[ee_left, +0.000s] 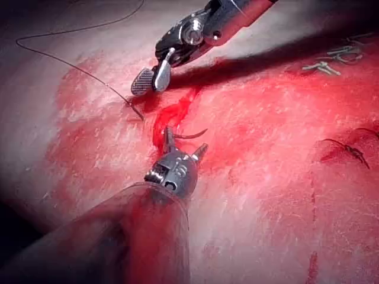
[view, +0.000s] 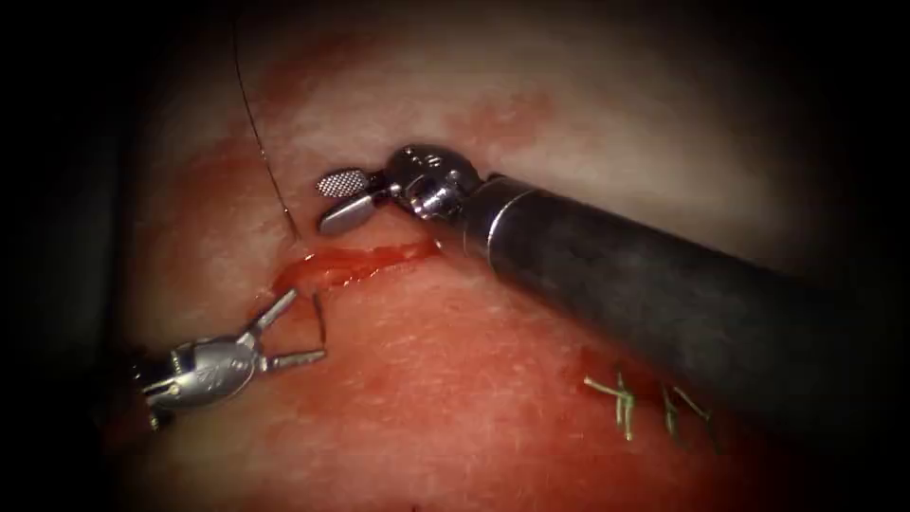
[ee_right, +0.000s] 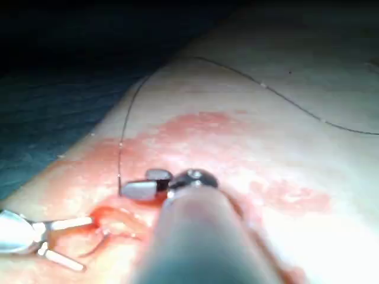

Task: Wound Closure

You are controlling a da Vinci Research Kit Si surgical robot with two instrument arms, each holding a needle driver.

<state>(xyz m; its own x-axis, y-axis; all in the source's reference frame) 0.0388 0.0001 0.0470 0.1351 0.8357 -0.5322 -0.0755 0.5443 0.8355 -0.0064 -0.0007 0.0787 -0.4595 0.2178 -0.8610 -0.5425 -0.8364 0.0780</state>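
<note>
The tissue (view: 455,417) spreads across the endoscope view as a pale, faintly grained slab, glistening and stained with red fluid (view: 379,379) around the cut (view: 355,263), a short slit that runs from lower left to upper right and brims with that fluid.

The left tool (view: 289,332) comes in from the lower left, its ridged silver body ending in two slim jaws spread wide and holding nothing. Between their tips a dark, thin, curved piece of the needle (view: 320,318) stands out of the tissue just below the left end of the cut; the rest of it is buried. The right tool (view: 343,197) lies above the cut at the end of a thick dark shaft; its broad jaws, one showing a cross-hatched face, stand apart and hold nothing. The thread (view: 265,152), a fine dark strand, runs down from the top and enters the tissue just left of the right tool's jaws, above the cut.

The left wrist view shows the needle (ee_left: 190,135) as a fine arc rising beside the left tool (ee_left: 185,144), the thread (ee_left: 77,68) looping far over pale tissue, and a dark stitch (ee_left: 349,148) off to one side. Pale cut ends of thread (view: 635,403) lie on the tissue below the right shaft in the endoscope view.
</note>
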